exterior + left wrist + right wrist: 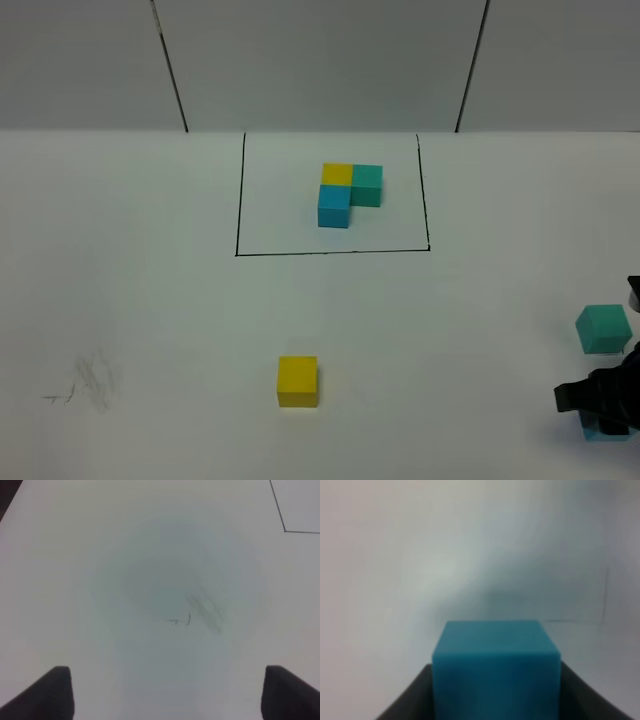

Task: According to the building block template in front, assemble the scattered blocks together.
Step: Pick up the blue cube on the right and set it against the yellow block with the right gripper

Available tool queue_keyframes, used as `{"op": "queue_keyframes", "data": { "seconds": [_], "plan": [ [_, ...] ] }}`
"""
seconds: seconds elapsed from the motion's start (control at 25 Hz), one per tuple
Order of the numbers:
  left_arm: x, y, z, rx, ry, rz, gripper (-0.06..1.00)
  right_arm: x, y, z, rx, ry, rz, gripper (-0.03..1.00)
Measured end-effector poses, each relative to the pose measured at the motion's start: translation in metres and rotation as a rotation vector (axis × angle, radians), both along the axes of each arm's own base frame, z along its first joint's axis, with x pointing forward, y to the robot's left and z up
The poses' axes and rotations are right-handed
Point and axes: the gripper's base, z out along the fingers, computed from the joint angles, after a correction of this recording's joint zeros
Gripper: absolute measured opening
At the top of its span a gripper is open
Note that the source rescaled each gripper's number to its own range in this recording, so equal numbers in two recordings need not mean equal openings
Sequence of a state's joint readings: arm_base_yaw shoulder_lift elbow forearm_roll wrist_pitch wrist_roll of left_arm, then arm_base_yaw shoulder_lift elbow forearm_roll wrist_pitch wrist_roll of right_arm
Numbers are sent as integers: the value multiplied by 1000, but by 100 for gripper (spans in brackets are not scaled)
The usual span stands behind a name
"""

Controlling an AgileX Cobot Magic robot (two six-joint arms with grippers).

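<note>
The building block template (346, 192) is an L of yellow, teal-green and sky-blue cubes inside a thin black rectangle at the back centre. The loose yellow cube (297, 381) sits alone at the front centre. The loose teal-green cube (603, 329) sits at the far right. My right gripper (598, 398) is just in front of it, over the loose sky-blue cube (606, 432). In the right wrist view the gripper (495, 692) is shut on the sky-blue cube (495, 665), one dark finger against each side. My left gripper (170, 695) is open and empty over bare table; the exterior view does not show it.
Faint pencil smudges (88, 385) mark the white table at the front left; they also show in the left wrist view (200, 610). A corner of the black rectangle (285, 530) shows far off in that view. A grey panelled wall (320, 60) stands behind the table.
</note>
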State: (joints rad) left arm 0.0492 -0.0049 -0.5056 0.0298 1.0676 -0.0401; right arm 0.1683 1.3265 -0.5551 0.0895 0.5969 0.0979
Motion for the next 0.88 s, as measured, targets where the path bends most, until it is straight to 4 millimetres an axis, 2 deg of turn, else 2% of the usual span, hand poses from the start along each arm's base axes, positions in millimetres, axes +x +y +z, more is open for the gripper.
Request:
{"op": "queue_keyframes", "data": {
  "seconds": [0.16,0.48,0.6,0.72,0.88],
  "plan": [
    [0,0,0,0,0,0,67,-22,27,19,14,-19,10,22],
    [0,0,0,0,0,0,67,-56,82,25,-1,-101,-12,22],
    [0,0,0,0,0,0,67,-69,101,21,4,-112,4,22],
    [0,0,0,0,0,0,67,-78,118,7,-16,-74,20,22],
    [0,0,0,0,0,0,67,-78,143,-6,-47,-23,19,22]
  ]
}}
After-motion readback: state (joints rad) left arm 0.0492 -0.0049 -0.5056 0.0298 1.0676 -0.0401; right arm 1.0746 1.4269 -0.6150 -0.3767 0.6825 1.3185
